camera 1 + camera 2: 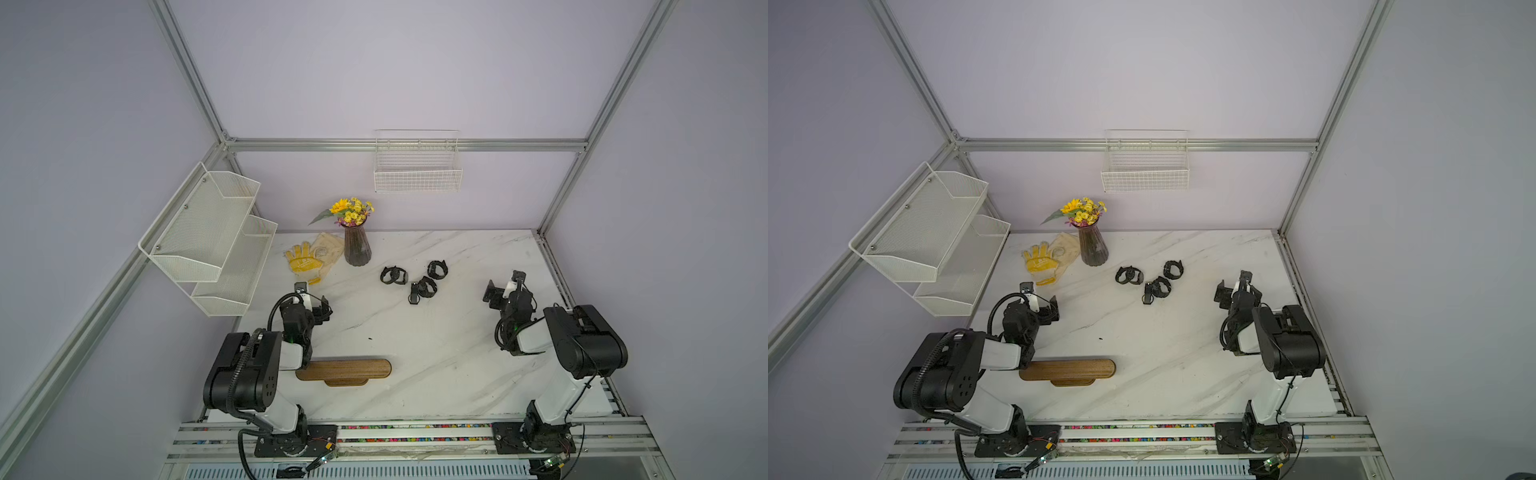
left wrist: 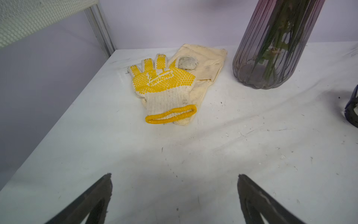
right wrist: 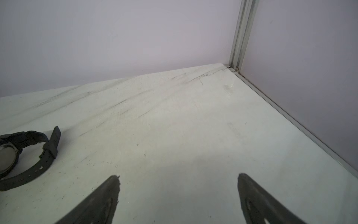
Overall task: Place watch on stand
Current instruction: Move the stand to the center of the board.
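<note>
Three black watches lie on the marble table (image 1: 457, 353) past its middle: one (image 1: 394, 275) on the left, one (image 1: 424, 288) nearest me and one (image 1: 437, 269) farthest back; both top views show them (image 1: 1128, 275). The stand (image 1: 345, 369) (image 1: 1068, 369), a long brown wooden bar on an oval base, sits near the front edge, its left end hidden under my left arm. My left gripper (image 1: 311, 296) (image 2: 174, 175) is open over bare table, left of the watches. My right gripper (image 1: 505, 284) (image 3: 178, 175) is open and empty, to the right of a watch (image 3: 29, 155).
A yellow-dotted glove (image 1: 302, 259) (image 2: 162, 83) on a cream cloth (image 2: 203, 64) and a ribbed vase (image 1: 357, 245) (image 2: 271, 48) of flowers stand at the back left. White mesh shelves (image 1: 208, 232) overhang the left edge. A wire basket (image 1: 417, 166) hangs on the back wall.
</note>
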Motion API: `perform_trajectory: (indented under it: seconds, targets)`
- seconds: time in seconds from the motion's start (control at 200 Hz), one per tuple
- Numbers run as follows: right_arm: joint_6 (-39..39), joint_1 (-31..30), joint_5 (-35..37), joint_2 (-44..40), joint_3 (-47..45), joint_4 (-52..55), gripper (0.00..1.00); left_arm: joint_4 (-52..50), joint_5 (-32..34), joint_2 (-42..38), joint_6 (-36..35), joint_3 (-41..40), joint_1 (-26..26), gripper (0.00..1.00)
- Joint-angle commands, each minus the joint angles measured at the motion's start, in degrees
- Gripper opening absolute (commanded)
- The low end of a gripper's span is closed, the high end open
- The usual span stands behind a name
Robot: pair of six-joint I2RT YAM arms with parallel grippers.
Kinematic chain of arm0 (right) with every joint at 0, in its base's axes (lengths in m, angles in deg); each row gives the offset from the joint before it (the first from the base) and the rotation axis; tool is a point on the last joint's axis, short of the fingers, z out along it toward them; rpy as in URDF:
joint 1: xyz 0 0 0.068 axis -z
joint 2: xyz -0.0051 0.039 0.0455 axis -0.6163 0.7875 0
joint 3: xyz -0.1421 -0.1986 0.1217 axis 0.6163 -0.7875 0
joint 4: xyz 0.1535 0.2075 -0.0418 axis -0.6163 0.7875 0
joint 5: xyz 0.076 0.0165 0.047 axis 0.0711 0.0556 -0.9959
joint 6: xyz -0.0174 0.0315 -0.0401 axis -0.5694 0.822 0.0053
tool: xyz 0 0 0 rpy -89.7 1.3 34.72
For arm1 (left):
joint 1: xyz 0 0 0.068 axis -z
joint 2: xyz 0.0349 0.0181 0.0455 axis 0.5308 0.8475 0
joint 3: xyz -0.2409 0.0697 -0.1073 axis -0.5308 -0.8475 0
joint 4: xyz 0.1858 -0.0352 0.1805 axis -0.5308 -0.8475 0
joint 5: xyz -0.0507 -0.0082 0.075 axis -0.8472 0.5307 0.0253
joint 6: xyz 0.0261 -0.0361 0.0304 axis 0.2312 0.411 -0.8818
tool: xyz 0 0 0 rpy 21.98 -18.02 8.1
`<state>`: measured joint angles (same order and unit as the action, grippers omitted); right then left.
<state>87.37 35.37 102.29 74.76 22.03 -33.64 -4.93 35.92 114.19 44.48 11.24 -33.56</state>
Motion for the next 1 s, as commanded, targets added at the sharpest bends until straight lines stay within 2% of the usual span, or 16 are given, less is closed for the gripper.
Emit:
perform_trajectory:
  seconds: [0.0, 0.6, 0.695, 0.81, 0.875, 0.94, 0.995]
  targets:
    - [0.5, -0.2, 0.4, -0.2, -0.3, -2.7, 0.97, 1.8, 0.0, -0.7, 0.6, 2.3, -0.3, 1.0]
    - [0.4, -0.2, 0.3, -0.3, -0.6, -3.2, 0.97, 2.0, -0.2, -0.9, 0.5, 2.3, -0.3, 1.0]
    - [-1.7, -0.9, -2.2, -4.9, -1.7, -1.6, 0.97, 0.5, -3.0, -4.8, -1.2, 1.5, 0.1, 1.0]
    - [-5.4, -5.7, 0.2, -16.3, -0.9, 8.4, 0.97, -8.7, 6.0, -16.1, -1.1, 1.7, 3.7, 1.0]
    - [-3.4, -8.1, -2.3, -22.5, 1.7, 18.1, 0.97, -16.3, 11.4, -21.9, 0.7, 3.4, 5.9, 1.0]
    - [0.7, -9.1, -6.4, -27.3, 4.8, 27.2, 0.97, -26.5, 18.1, -27.0, 7.5, 6.6, 7.7, 1.0]
    - [6.1, -9.3, -8.8, -30.6, 6.4, 32.4, 0.97, -38.2, 23.1, -30.3, 16.9, 10.5, 7.9, 1.0]
